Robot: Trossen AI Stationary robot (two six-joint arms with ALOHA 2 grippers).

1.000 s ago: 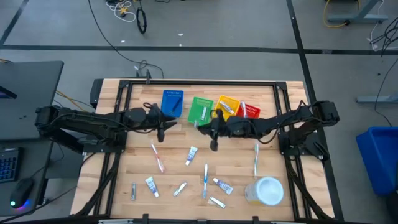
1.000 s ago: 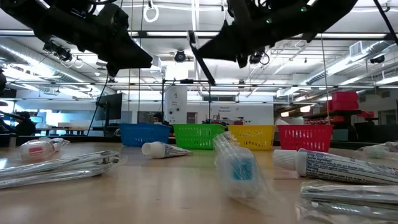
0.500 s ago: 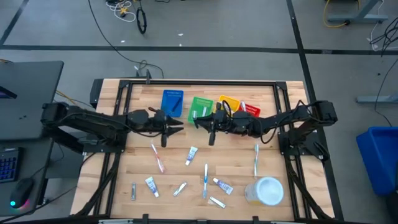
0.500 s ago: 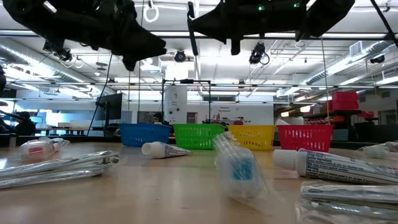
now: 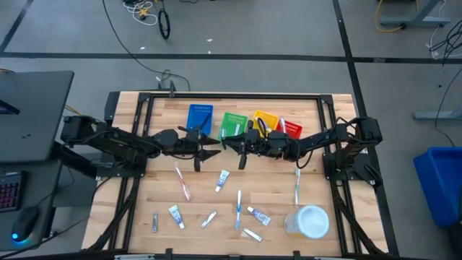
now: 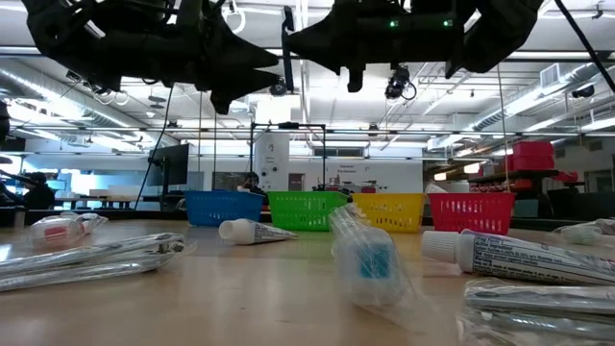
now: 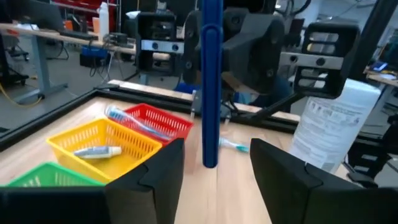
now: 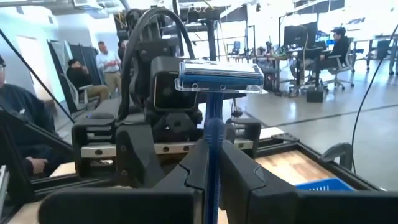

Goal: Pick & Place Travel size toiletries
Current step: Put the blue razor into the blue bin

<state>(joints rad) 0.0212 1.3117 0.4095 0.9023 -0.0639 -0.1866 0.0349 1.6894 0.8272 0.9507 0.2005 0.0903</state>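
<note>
My right gripper [image 5: 238, 144] hangs above the table in front of the green basket [image 5: 233, 126], shut on a blue razor [image 8: 213, 134] whose head [image 8: 221, 78] wears a clear cover. My left gripper [image 5: 209, 150] faces it from the table's left, open. In the left wrist view the razor's blue handle [image 7: 211, 93] stands ahead of the gap between my left fingers [image 7: 149, 180], apart from them. Tubes and toothbrushes lie flat on the wood: a pink toothbrush [image 5: 182, 182], a white tube [image 5: 221, 180] and a blue toothbrush [image 5: 239, 208]. My right gripper pinches the razor's blue handle [image 8: 213, 146] between its two fingers [image 8: 194, 163], a short way below the head. The head stands out past the fingertips. The razor is lifted clear of the table.
Blue [image 5: 200, 119], green, yellow [image 5: 265, 123] and red [image 5: 290, 130] baskets stand in a row at the far side; the yellow and red ones hold items. A round translucent container [image 5: 309, 221] sits near the right front corner. More small tubes lie along the near edge [image 5: 175, 215].
My left gripper has moved toward the table's right, closing on the right gripper. My right gripper has shifted a little left and turned, bringing the razor from slanted to upright in the low view.
</note>
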